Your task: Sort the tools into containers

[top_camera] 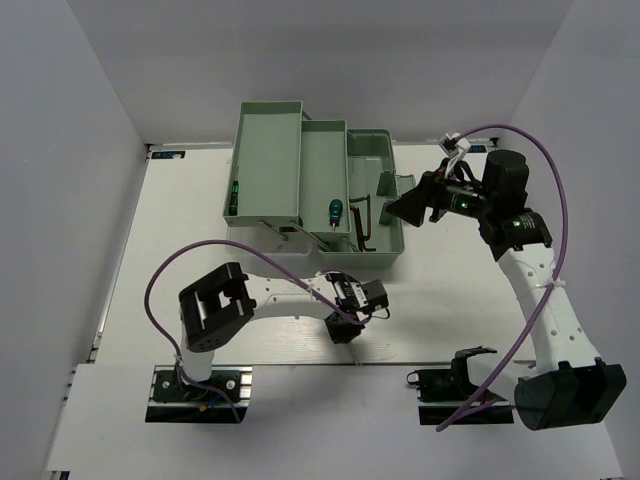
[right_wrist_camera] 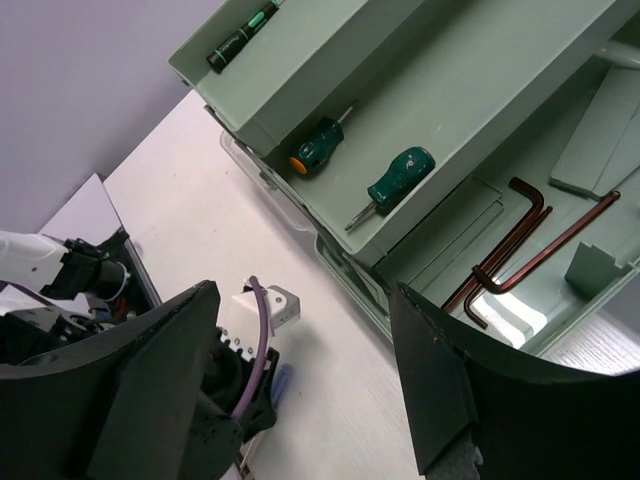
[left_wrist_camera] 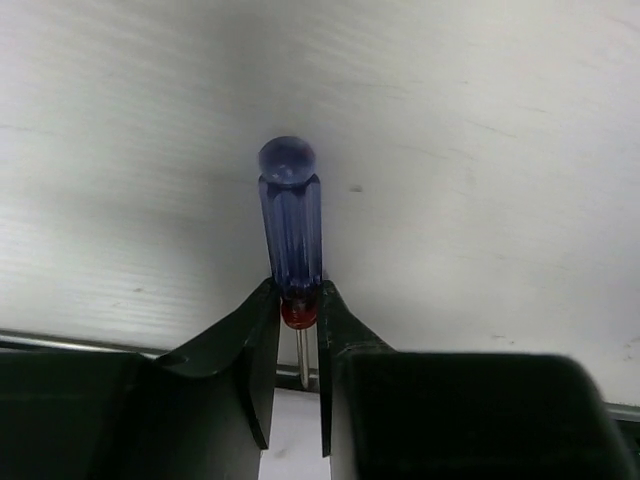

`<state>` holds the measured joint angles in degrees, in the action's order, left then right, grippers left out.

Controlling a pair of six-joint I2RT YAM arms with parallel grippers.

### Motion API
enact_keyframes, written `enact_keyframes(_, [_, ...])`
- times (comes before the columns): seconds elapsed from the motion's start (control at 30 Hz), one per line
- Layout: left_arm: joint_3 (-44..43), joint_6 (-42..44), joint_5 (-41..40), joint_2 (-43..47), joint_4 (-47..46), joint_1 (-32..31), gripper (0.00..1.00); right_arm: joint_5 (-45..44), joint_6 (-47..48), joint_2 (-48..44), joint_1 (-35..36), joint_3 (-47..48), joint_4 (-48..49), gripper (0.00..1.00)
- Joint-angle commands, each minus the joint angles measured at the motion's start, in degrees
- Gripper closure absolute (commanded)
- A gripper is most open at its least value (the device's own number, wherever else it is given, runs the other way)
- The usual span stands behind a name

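Note:
My left gripper is shut on a thin blue-handled precision screwdriver at its red collar, low over the white table near the front edge. The screwdriver also shows in the right wrist view. My right gripper is open and empty, above the right side of the mint-green toolbox base. Two stubby green-handled screwdrivers lie in the middle tray. Three dark hex keys lie in the base. A dark pen-like screwdriver lies in the left tray.
The toolbox stands at the far middle of the table, its trays fanned out to the left. A purple cable loops over the left arm and another over the right arm. Grey walls close in both sides.

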<state>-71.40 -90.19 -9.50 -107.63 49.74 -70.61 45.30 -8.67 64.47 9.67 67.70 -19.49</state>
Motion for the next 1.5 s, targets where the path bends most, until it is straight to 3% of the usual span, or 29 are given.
enact_keyframes(0.0, [-4.4,3.8,-7.0,-2.1,0.1,-2.0,1.00,2.7,2.2,-1.8,-1.2,0.0,-2.6,0.24])
enact_keyframes(0.27, [-22.1,19.7,-21.8,-1.6,0.4,-5.8,1.00,-6.6,13.7,-8.3,-4.6,-2.6,-11.4,0.21])
enact_keyframes(0.53, [-28.0,28.9,-33.3,2.2,-0.1,-4.7,1.00,-21.9,19.3,-16.7,-6.3,-9.1,-11.9,0.34])
enact_keyframes(0.63, [-31.9,32.8,-41.9,4.2,1.7,-2.6,1.00,-26.0,20.5,-19.4,-6.6,-10.6,-13.1,0.39])
enact_keyframes(0.7, [-35.4,37.2,-44.9,6.6,2.4,-0.1,1.00,-28.6,20.6,-20.4,-6.9,-11.1,-14.3,0.49])
enact_keyframes(0.73, [-36.5,39.2,-47.2,7.5,2.4,1.1,1.00,-28.9,20.6,-20.5,-7.2,-11.7,-14.7,0.60])
enact_keyframes(0.77, [-38.3,41.1,-47.8,8.5,1.3,2.5,1.00,-28.9,20.6,-20.8,-6.9,-12.2,-15.1,0.85])
enact_keyframes(0.8, [-38.3,45.9,-47.8,10.4,0.0,4.1,1.00,-28.8,20.5,-21.0,-7.0,-12.5,-15.4,0.96])
enact_keyframes(0.83, [-39.0,48.3,-47.8,11.3,-3.1,8.3,1.00,-28.3,21.0,-21.6,-6.9,-13.6,-16.5,1.00])
enact_keyframes(1.0, [-45.0,58.5,-44.0,11.8,-6.2,22.0,1.00,-24.3,22.4,-21.1,-6.9,-16.8,-18.7,1.00])
enact_keyframes(1.17, [-51.6,60.7,-39.0,6.9,-3.6,34.4,1.00,-15.1,25.4,-18.9,-6.6,-17.8,-20.9,0.99])
enact_keyframes(1.3, [-51.6,61.3,-31.4,3.6,-1.4,39.9,1.00,-7.8,26.7,-15.5,-6.4,-15.6,-22.1,0.77])
enact_keyframes(1.47, [-50.2,61.3,-25.0,1.1,-1.3,43.2,1.00,0.0,27.9,-9.6,-5.7,-12.0,-23.3,0.66])
